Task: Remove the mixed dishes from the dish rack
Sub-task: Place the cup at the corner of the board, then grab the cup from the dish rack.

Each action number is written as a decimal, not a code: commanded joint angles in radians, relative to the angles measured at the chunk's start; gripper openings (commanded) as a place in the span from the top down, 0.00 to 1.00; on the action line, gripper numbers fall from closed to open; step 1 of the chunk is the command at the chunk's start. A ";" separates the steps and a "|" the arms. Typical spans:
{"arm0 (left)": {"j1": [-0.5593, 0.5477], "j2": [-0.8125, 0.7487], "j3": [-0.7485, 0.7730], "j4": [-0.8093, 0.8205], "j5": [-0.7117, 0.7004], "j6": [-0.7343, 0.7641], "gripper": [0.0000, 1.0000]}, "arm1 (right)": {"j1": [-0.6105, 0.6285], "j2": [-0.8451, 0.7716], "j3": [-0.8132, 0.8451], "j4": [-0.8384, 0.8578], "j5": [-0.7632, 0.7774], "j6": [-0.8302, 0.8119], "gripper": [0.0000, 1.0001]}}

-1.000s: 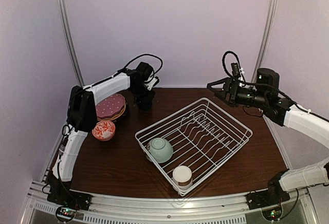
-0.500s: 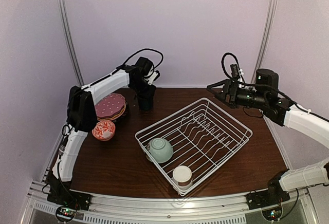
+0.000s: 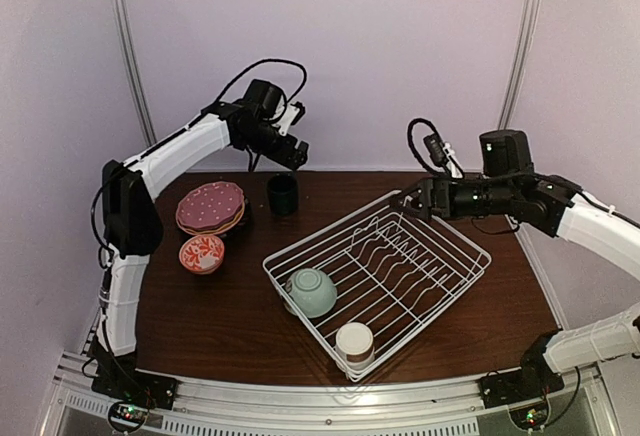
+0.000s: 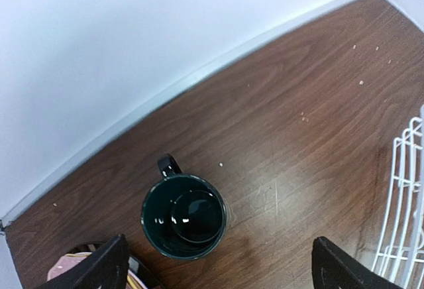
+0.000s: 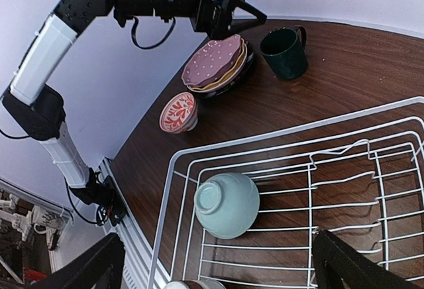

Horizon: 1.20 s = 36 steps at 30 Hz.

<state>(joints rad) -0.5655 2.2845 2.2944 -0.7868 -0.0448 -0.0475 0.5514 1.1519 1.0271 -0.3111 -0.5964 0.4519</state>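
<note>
The white wire dish rack (image 3: 447, 224) sits mid-table. Inside it a pale green bowl (image 3: 311, 292) lies upside down, and a white-and-brown cup (image 3: 354, 343) stands in the near corner. A dark green mug (image 3: 282, 194) stands upright on the table by the back wall. My left gripper (image 3: 288, 150) hovers open above the mug (image 4: 184, 216), apart from it. A stack of pink and yellow plates (image 3: 210, 207) and a red-and-white bowl (image 3: 202, 253) rest at the left. My right gripper (image 3: 412, 199) is open and empty over the rack's far corner, looking down at the green bowl (image 5: 227, 204).
The back wall runs just behind the mug, and metal corner posts stand on both sides. The rack's upright prongs (image 3: 395, 256) cross its middle. The plates' edge (image 4: 66, 266) lies close to my left finger. Bare brown tabletop (image 3: 230, 316) lies left of the rack.
My left gripper opened, let go of the dark green mug on the table and rose above it. The right arm swung left and down toward the rack's far corner.
</note>
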 commanded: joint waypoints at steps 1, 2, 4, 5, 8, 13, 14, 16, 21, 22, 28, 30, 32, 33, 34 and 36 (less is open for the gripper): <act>-0.018 -0.145 -0.057 0.100 0.024 -0.016 0.02 | 0.098 0.005 0.066 -0.216 0.107 -0.187 0.00; -0.021 -0.168 -0.077 0.111 0.027 -0.019 0.03 | 0.128 0.010 0.078 -0.252 0.134 -0.215 0.00; -0.027 -0.215 -0.122 0.134 0.037 -0.028 0.03 | 0.186 0.021 0.094 -0.307 0.187 -0.253 0.00; -0.029 -0.234 -0.148 0.144 0.043 -0.033 0.03 | 0.214 0.023 0.095 -0.328 0.210 -0.264 0.00; -0.036 -0.296 -0.231 0.157 0.098 -0.048 0.03 | 0.256 0.029 0.083 -0.362 0.240 -0.288 0.00; -0.062 -0.402 -0.406 0.224 0.109 -0.069 0.03 | 0.348 0.052 0.072 -0.406 0.304 -0.315 0.00; -0.068 -0.419 -0.427 0.227 0.107 -0.071 0.03 | 0.368 0.064 0.075 -0.416 0.321 -0.319 0.00; -0.076 -0.456 -0.469 0.231 0.095 -0.076 0.03 | 0.415 0.087 0.083 -0.440 0.365 -0.332 0.00; -0.083 -0.542 -0.576 0.256 0.075 -0.084 0.03 | 0.533 0.156 0.109 -0.512 0.472 -0.369 0.01; -0.083 -0.556 -0.593 0.258 0.073 -0.084 0.02 | 0.557 0.169 0.112 -0.522 0.485 -0.376 0.01; -0.083 -0.621 -0.689 0.277 0.061 -0.101 0.03 | 0.665 0.236 0.129 -0.557 0.534 -0.413 0.01; -0.083 -0.631 -0.709 0.282 0.060 -0.102 0.03 | 0.686 0.258 0.138 -0.562 0.542 -0.420 0.01; -0.083 -0.634 -0.719 0.282 0.066 -0.103 0.03 | 0.700 0.275 0.145 -0.557 0.552 -0.422 0.01; -0.083 -0.637 -0.722 0.283 0.067 -0.103 0.03 | 0.706 0.285 0.149 -0.559 0.561 -0.422 0.01; -0.083 -0.637 -0.726 0.282 0.068 -0.103 0.02 | 0.711 0.296 0.155 -0.561 0.571 -0.424 0.01; -0.083 -0.642 -0.728 0.283 0.071 -0.103 0.03 | 0.720 0.316 0.165 -0.565 0.580 -0.426 0.02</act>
<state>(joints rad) -0.6479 1.6596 1.5833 -0.5461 0.0257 -0.1406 1.2526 1.4357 1.1542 -0.8501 -0.0814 0.0460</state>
